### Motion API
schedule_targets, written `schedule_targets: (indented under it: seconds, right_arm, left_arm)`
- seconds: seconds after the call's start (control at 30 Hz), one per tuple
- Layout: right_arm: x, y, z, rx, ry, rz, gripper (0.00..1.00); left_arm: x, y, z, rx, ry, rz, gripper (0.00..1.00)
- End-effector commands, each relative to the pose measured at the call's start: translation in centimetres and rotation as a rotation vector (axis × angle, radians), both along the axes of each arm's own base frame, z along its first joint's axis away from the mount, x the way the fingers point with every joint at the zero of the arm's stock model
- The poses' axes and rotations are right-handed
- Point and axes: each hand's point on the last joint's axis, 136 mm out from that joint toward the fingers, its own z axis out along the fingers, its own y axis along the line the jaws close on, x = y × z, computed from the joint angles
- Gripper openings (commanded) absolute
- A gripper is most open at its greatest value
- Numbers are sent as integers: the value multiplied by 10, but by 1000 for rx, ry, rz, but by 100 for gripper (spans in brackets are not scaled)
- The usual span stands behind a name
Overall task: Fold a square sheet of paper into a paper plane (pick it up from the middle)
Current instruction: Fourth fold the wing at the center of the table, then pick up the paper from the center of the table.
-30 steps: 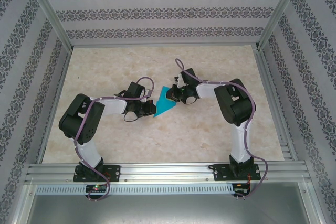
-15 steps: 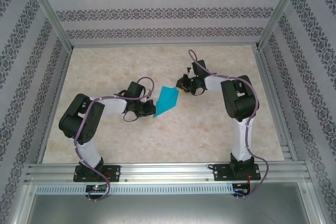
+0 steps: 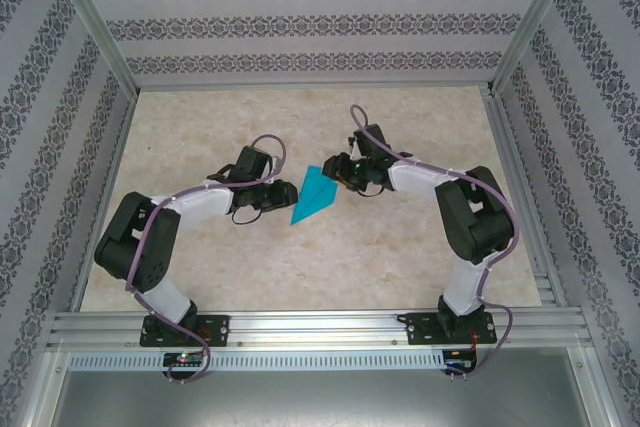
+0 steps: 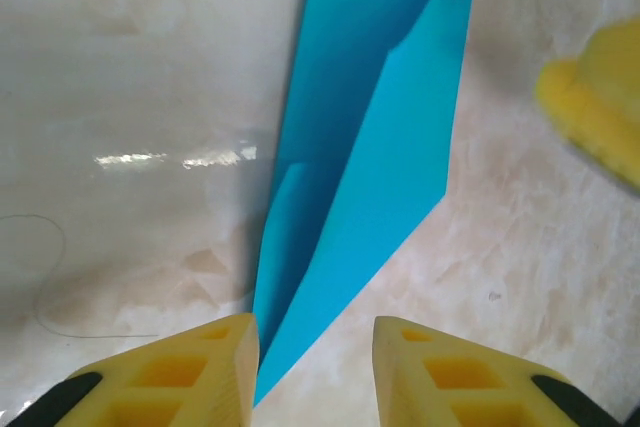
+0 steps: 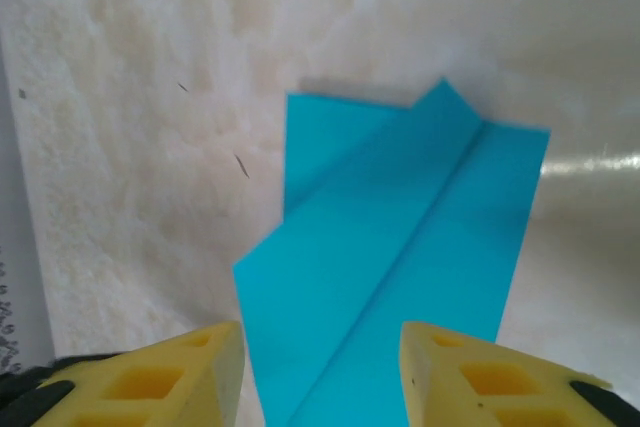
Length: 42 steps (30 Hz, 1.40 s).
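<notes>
We have just parted the jaws of the left gripper (image 4: 312,335) and right gripper (image 5: 320,337), releasing the paper plane (image 3: 314,195) mid-frame.

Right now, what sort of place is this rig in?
Probably a purpose-built robot test cell, not a home or shop floor: an aluminium frame boxes in the marble-look table, patterned panels form its walls, and a left arm and right arm are bolted to the front rail.
</notes>
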Motion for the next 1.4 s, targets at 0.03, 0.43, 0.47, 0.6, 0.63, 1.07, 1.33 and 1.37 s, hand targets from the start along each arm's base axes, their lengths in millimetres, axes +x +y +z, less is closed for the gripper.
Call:
schedule_targets:
  seconds: [0.03,0.43,0.47,0.6,0.63,1.07,1.33,1.37]
  right_arm:
    - [-1,13,-9,24,22,-45,45]
    - [1,29,-27,20,62,-36,40]
    - [1,30,-27,22,63,-39,40]
    - [1,33,-29,39,70,-40,40]
    - [2,33,-29,42,69,-42,40]
    - [4,43,-29,94,76,-43,39]
    - [5,53,-27,146,63,-22,27]
    - [6,53,-27,156,57,-24,23]
  left_arm:
    - [12,7,2,6,-21,55,39]
    - [15,-38,8,-190,-10,-107,21]
    - [17,-39,6,-187,-6,-106,20]
    - [22,-38,-9,-154,26,-81,17]
    - [23,-35,-14,-133,35,-67,16]
    - [20,-16,-40,-43,88,4,13]
    - [19,-16,-36,-57,89,-2,14]
    - [20,-16,-33,-62,87,0,14]
